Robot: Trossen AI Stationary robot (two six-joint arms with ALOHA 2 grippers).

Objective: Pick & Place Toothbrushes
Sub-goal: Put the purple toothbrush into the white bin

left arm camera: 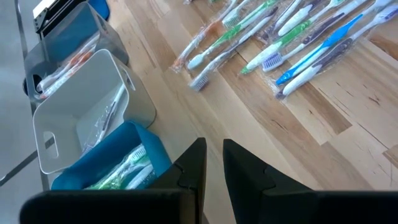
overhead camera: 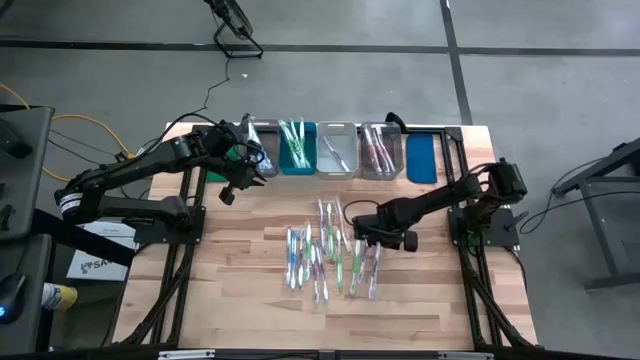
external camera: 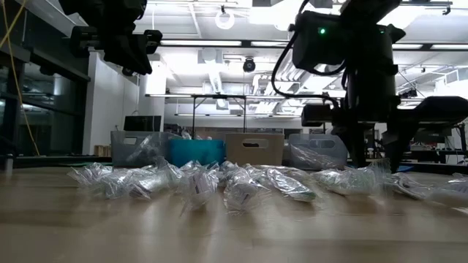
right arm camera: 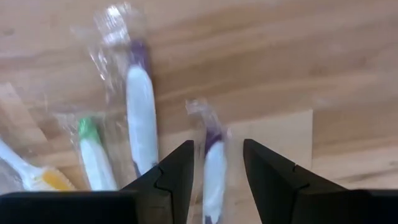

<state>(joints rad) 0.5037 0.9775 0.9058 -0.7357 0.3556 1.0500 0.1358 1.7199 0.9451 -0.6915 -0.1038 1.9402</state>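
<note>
Wrapped toothbrushes (overhead camera: pixel 325 255) crowd the right claw (right arm camera: pixel 214 163); bins (overhead camera: pixel 338 150) stand beyond.

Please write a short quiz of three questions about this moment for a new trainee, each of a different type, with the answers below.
1. True or false: the right gripper hangs over the row of bins.
2. Which toothbrush lies between the right jaws? A. a green one B. the purple-tipped toothbrush C. an orange one
3. Fill in: the left gripper hovers near the ____ bin, which holds green toothbrushes.

Key
1. False; it is low over the pile of wrapped toothbrushes on the table.
2. B
3. teal
</note>
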